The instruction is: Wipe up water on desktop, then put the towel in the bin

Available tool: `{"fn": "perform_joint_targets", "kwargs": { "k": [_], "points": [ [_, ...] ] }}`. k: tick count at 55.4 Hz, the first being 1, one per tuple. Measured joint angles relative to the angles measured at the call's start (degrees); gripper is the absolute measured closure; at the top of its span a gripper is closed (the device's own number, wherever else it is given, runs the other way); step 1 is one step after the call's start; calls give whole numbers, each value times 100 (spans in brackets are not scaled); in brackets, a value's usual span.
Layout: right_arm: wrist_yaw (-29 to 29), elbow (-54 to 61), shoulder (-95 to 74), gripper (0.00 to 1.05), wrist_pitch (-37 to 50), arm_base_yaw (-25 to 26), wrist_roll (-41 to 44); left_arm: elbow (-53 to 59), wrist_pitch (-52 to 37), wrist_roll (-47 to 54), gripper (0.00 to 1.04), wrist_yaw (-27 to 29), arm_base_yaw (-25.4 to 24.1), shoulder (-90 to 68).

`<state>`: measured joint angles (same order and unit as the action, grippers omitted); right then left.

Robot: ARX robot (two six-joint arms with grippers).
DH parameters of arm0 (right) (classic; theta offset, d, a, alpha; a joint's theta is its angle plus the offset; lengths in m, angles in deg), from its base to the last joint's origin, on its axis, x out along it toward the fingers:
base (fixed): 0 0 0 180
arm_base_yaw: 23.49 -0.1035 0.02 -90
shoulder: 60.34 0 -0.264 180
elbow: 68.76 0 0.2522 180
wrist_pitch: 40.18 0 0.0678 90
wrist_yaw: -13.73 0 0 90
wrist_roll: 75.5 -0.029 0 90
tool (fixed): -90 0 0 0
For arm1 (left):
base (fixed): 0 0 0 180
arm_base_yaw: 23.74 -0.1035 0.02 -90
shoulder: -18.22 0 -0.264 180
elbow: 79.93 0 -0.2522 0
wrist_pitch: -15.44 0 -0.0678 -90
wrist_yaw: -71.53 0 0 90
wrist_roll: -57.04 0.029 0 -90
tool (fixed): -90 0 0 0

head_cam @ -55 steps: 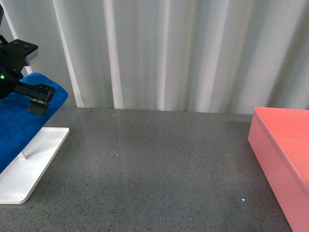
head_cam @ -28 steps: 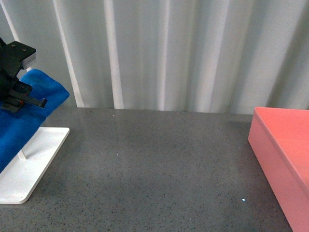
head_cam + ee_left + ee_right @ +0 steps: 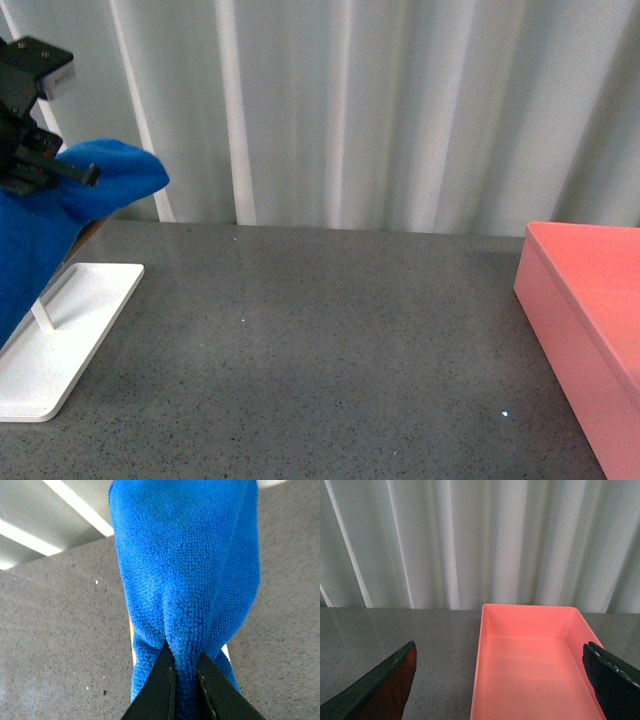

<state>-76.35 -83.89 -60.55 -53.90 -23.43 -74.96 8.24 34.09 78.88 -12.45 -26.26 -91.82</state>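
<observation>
Pale curtains (image 3: 380,110) are backing the table (image 3: 330,340); the left hand (image 3: 185,652) is pinching the towel (image 3: 40,230) over the white rack (image 3: 70,330), the right hand (image 3: 499,646) gaping empty facing the bin (image 3: 590,300); wiping and binning are seemingly waiting

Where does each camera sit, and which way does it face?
Front view: on the robot's body, facing across the desktop to a curtain; left gripper at far left.
Left wrist view: left wrist, looking along fingers shut on the towel.
Right wrist view: right wrist, facing the bin; right gripper open.
Shared: front and right wrist views both show the bin.
</observation>
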Motion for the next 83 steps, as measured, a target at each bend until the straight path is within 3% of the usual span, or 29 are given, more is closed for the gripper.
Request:
{"fn": "perform_joint_targets", "kwargs": {
  "k": [17,26,35,47,61,63,66,72,77,83],
  "points": [
    [2,0,0,7,0,0,-2,133,162,-570,101,-925,813,1434],
    [0,0,0,7,0,0,0,564,63,-1143,101,-1578,1587,1969],
    [0,0,0,7,0,0,0,1163,-636,-2105,101,-2225,2439,2070],
    [0,0,0,7,0,0,0,1585,-1311,-2752,101,-2514,3132,2048],
    [0,0,0,7,0,0,0,1613,-1652,-3241,101,-2608,3333,2006],
    [-264,-11,-66,7,-20,81,-76,1613,-1652,-3254,101,-2601,3333,1989],
    [-1193,-39,-461,7,225,402,-260,1611,-1652,-3279,101,-2594,3318,1961],
    [-2542,-299,-2293,7,1805,920,-769,1591,-1650,-3296,101,-2577,3296,1910],
    [-2806,-723,-3877,7,3058,831,-1095,1567,-1650,-3340,101,-2573,3276,1882],
    [-2855,-1043,-5259,7,3858,487,-1263,1499,-1650,-3425,101,-2562,3248,1858]
  ]
}}
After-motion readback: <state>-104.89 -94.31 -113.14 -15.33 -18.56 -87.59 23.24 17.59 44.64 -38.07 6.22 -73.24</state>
